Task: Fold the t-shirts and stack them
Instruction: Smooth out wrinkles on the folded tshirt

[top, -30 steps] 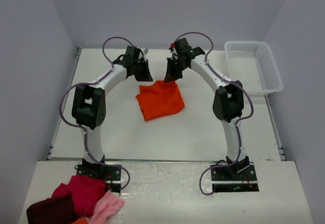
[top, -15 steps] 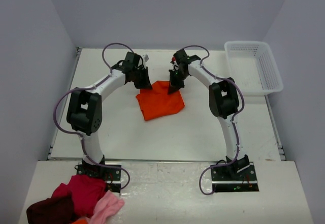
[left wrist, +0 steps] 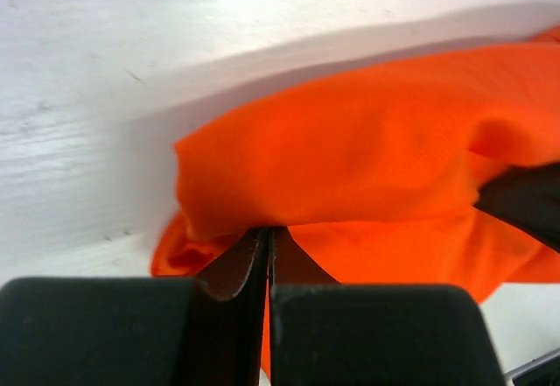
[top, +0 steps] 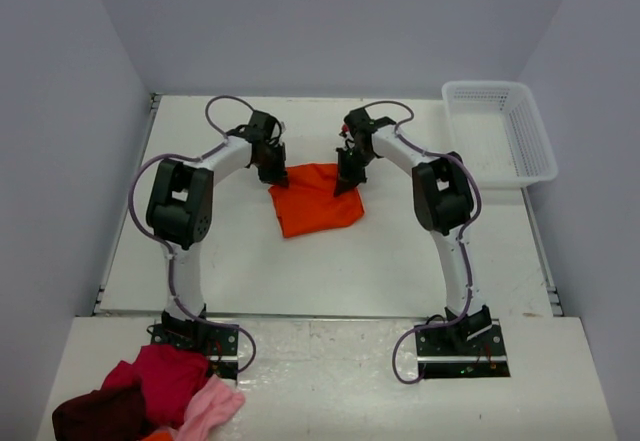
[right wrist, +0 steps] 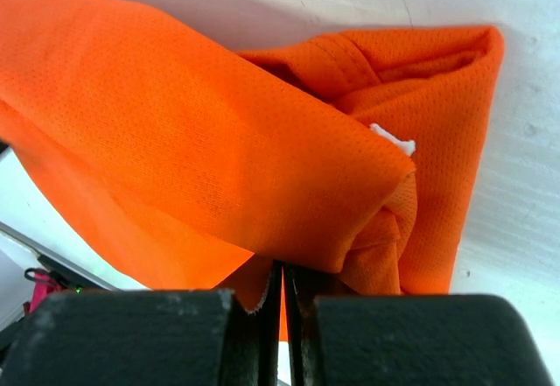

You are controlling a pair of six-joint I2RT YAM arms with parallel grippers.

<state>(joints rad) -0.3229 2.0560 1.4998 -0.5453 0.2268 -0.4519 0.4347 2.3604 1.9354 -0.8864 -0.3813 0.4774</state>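
Observation:
One bright orange t-shirt (top: 318,203) lies partly folded in the middle of the white table (top: 400,251). My left gripper (top: 276,173) is shut on its far left corner, and my right gripper (top: 345,181) is shut on its far right corner. In the left wrist view the left gripper (left wrist: 269,234) pinches a fold of the orange t-shirt (left wrist: 376,141) just above the table. The right wrist view has the right gripper (right wrist: 282,269) clamped on a doubled layer of the t-shirt (right wrist: 201,141), with a small white label (right wrist: 392,138) showing near the neck.
A white plastic basket (top: 530,126) stands at the back right of the table. A heap of red, maroon and pink clothes (top: 150,393) lies on the near ledge at the bottom left. Grey walls close in the table on three sides.
Both grippers have come down and toward the near side, carrying the shirt's far edge over the rest of it. They stay shut on the cloth.

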